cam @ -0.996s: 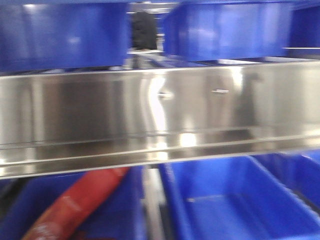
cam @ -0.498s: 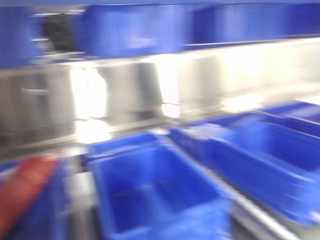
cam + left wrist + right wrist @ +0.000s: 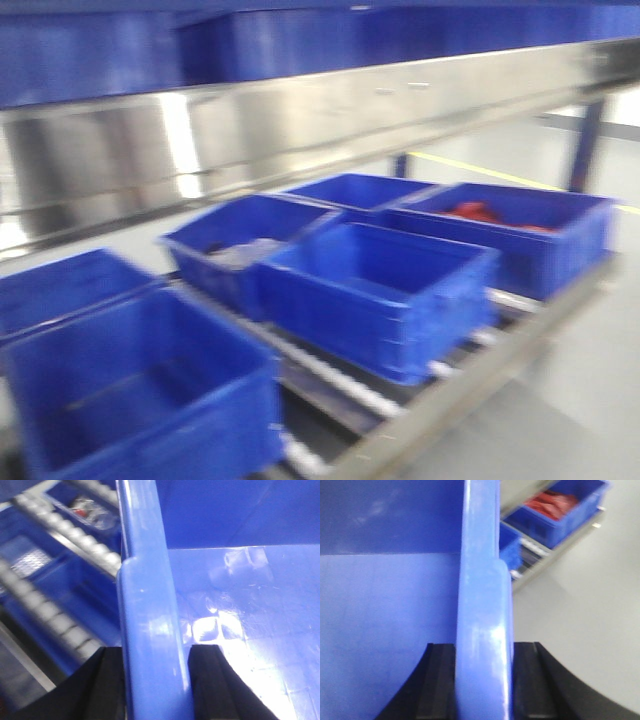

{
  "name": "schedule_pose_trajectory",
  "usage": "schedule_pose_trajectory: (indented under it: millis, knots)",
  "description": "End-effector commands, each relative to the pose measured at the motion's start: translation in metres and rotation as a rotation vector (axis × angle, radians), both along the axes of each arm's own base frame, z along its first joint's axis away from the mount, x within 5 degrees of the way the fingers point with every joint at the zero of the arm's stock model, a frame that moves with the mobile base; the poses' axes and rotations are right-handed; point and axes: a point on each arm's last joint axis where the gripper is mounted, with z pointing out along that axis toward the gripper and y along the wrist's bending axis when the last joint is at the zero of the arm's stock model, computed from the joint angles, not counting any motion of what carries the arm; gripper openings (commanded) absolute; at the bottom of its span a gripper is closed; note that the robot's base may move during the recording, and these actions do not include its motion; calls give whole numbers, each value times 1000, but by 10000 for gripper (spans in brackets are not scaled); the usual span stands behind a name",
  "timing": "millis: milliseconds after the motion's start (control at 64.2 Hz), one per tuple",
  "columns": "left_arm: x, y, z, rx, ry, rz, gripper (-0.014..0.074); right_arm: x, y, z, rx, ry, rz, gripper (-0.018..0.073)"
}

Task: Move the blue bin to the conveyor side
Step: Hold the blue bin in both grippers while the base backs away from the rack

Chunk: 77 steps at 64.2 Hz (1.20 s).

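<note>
The blue bin fills both wrist views at close range. In the left wrist view its thick glossy rim runs up the middle, and my left gripper is shut on it, one black finger on each side. The bin's shiny inside floor lies to the right of that rim. In the right wrist view my right gripper is likewise shut on the bin's opposite rim, with the bin's inside wall to the left. The conveyor side is in view. No gripper shows in the front view.
Several other blue bins stand on a low roller rack under a shiny steel rail. One far bin holds red items. Grey floor lies to the right. Rollers pass left of the held bin.
The front view has swung away from the steel rail close-up. The rail now sits higher and further off, and the low rack of bins and the floor have come into sight.
</note>
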Motion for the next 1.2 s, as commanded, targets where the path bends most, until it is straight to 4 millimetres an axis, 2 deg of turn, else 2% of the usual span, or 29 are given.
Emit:
schedule_pose_trajectory:
  millis: [0, 1183]
  knots:
    - [-7, 2, 14, 13, -118, 2, -19, -4, -7, 14, -27, -133, -32, -88]
    - [-7, 2, 14, 13, -118, 2, -19, -4, -7, 14, -27, -133, -32, -88]
